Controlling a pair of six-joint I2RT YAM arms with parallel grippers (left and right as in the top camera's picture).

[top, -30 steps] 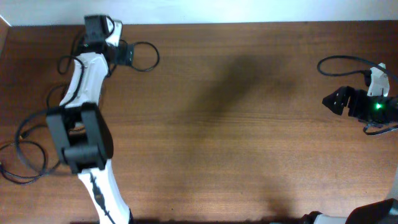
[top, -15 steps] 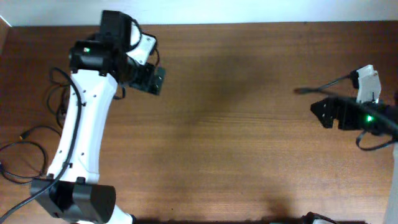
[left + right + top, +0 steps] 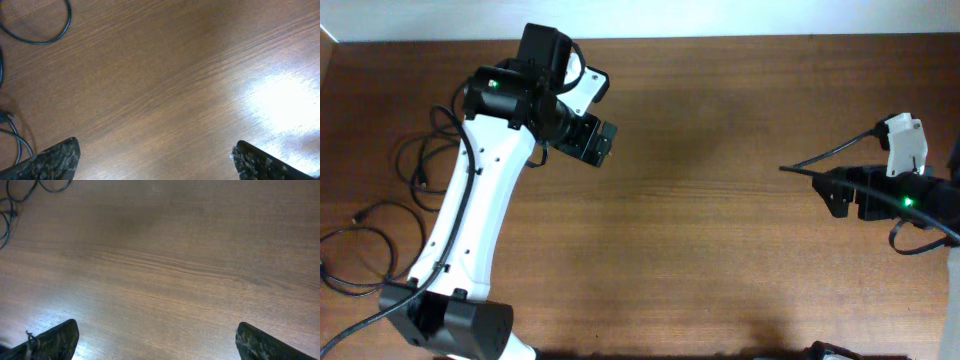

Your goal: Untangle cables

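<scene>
Thin black cables (image 3: 415, 170) lie in loose loops along the table's left side, with more coils (image 3: 355, 255) near the left edge. My left gripper (image 3: 598, 146) hovers to their right, wide open with nothing in it. In the left wrist view its fingers (image 3: 55, 160) frame bare wood, with a cable loop (image 3: 52, 37) at the top left. My right gripper (image 3: 829, 192) hangs open and empty at the far right. A thin black cord (image 3: 820, 160) trails from beside it; I cannot tell whether it is attached. The right wrist view shows cables (image 3: 20, 192) far off at the top left.
The wooden table (image 3: 700, 250) fills the overhead view, with its far edge at the top. The white left arm (image 3: 470, 230) slants across the left third, above some of the cables.
The left arm has swung right, away from the cable pile towards the table's middle. The right gripper has moved left, and the cord beside it has stretched from a loop into a line.
</scene>
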